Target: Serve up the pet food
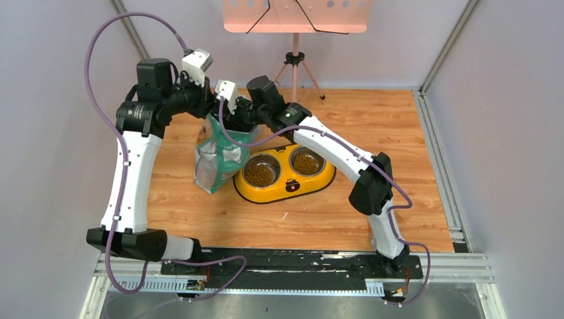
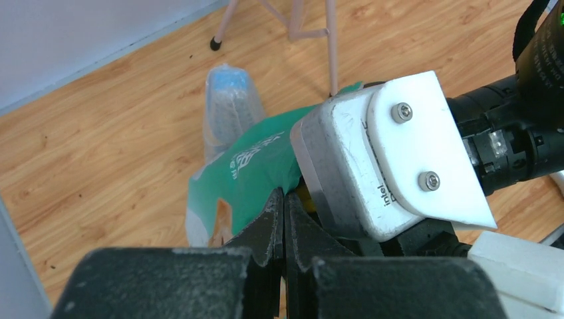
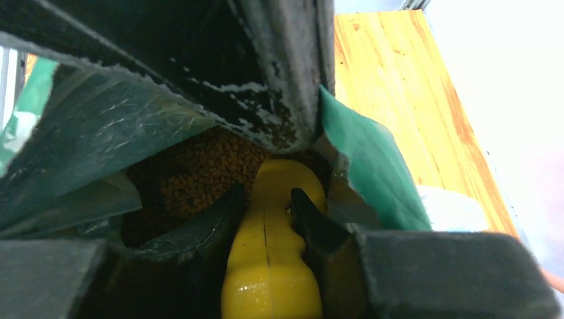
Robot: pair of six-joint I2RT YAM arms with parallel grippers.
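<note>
A green-and-white food bag [image 1: 216, 159] stands upright left of a yellow double-bowl feeder [image 1: 286, 187]. Both steel bowls hold brown pet food [image 1: 259, 175]. My left gripper [image 2: 284, 199] is shut on the bag's top edge [image 2: 256, 166] and holds it. My right gripper [image 3: 265, 199] is shut on the yellow scoop's handle [image 3: 269, 266] and reaches down into the bag's mouth. The scoop's front end lies in the heap of kibble [image 3: 193, 176] inside the bag. In the top view both grippers meet at the bag's top [image 1: 226, 119].
A tripod with a pink board [image 1: 296, 26] stands at the back of the wooden floor. The right arm's wrist camera housing [image 2: 392, 153] sits close against my left fingers. Grey walls close in both sides.
</note>
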